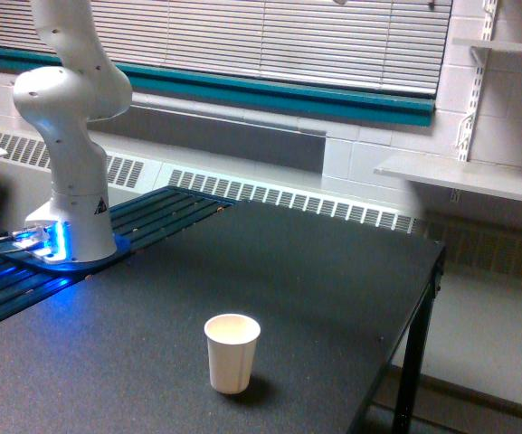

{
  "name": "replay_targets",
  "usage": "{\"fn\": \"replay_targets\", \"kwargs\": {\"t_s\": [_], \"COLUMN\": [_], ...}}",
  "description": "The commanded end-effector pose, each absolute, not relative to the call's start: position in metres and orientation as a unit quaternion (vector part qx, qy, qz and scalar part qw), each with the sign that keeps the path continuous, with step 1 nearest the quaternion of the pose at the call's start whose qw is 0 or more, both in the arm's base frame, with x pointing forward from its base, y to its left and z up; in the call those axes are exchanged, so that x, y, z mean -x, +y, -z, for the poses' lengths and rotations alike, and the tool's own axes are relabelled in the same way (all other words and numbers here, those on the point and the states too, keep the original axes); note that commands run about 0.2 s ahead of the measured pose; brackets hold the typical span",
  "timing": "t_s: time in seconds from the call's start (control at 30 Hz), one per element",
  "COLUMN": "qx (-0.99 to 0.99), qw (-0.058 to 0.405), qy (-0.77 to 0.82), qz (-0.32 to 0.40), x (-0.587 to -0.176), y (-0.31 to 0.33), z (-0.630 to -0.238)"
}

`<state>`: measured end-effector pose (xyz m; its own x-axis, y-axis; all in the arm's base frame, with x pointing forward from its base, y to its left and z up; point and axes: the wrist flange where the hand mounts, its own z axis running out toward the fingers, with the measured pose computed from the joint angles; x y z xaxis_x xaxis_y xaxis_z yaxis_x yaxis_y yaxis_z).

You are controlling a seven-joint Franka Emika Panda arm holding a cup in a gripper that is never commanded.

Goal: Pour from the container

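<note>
While only the arm's base (69,217) and lower links showed in the exterior view, the gripper and the container were out of frame, so its grip could not be told. A paper cup (232,353) stood upright on the table (333,280); pouring well would likely mean centring over its mouth and tipping slowly.

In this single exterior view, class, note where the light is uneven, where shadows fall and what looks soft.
Exterior view: blue glow spills from the arm's base over the slats beside it; the paper cup casts a faint shadow on the dark table; the whole frame is slightly soft and grainy.
</note>
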<state>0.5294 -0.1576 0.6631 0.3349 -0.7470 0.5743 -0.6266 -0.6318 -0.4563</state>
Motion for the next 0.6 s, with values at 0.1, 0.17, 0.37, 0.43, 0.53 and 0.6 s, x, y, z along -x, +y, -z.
{"fn": "replay_targets", "kwargs": {"t_s": [0.1, 0.17, 0.37, 0.43, 0.53, 0.6], "qx": [0.824, 0.83, 0.861, 0.871, 0.882, 0.885], "qw": [-0.002, -0.022, -0.075, -0.092, -0.116, -0.129], "qy": [0.468, 0.465, 0.436, 0.425, 0.416, 0.414], "qz": [0.319, 0.306, 0.251, 0.227, 0.189, 0.169], "x": [-0.534, -0.532, -0.535, -0.533, -0.526, -0.517], "y": [-0.204, -0.212, -0.212, -0.214, -0.218, -0.221], "z": [-0.564, -0.546, -0.469, -0.438, -0.391, -0.365]}}
